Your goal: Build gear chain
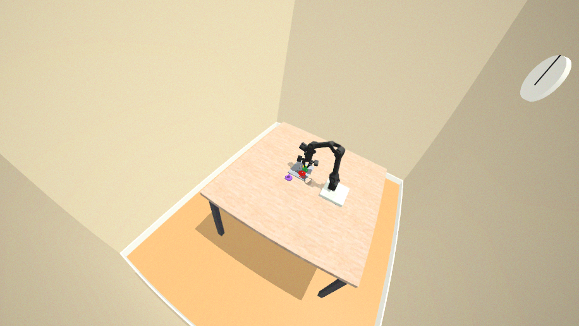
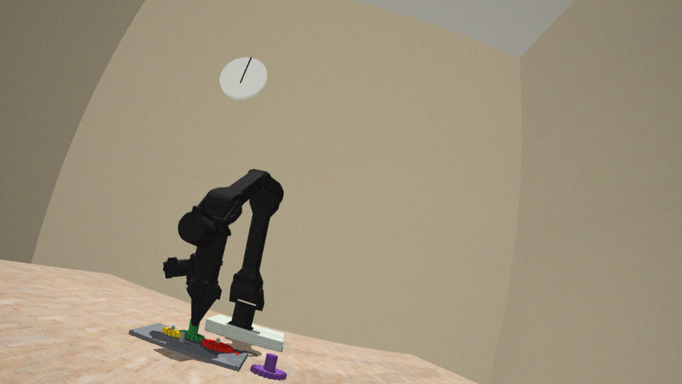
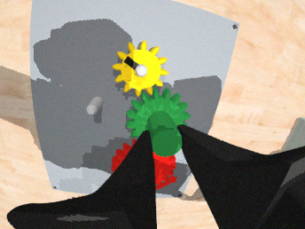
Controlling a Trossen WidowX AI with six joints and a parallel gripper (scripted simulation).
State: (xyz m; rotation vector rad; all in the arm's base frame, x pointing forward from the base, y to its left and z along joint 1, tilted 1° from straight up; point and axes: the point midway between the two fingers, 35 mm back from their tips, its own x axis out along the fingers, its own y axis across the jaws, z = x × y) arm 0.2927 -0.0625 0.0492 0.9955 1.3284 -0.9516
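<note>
The gripper is shut on the upright handle of the green gear. That gear is low over the grey board, between the yellow gear and the red gear. Its teeth look close to both; whether it sits fully flat is hard to tell, and the peg under it is hidden. The fingers and handle partly cover the red gear in the wrist view. The purple gear stands on the table, handle up, outside the board.
An empty peg stands on the board to the left of the green gear in the wrist view. The arm's white base is on the table near the board.
</note>
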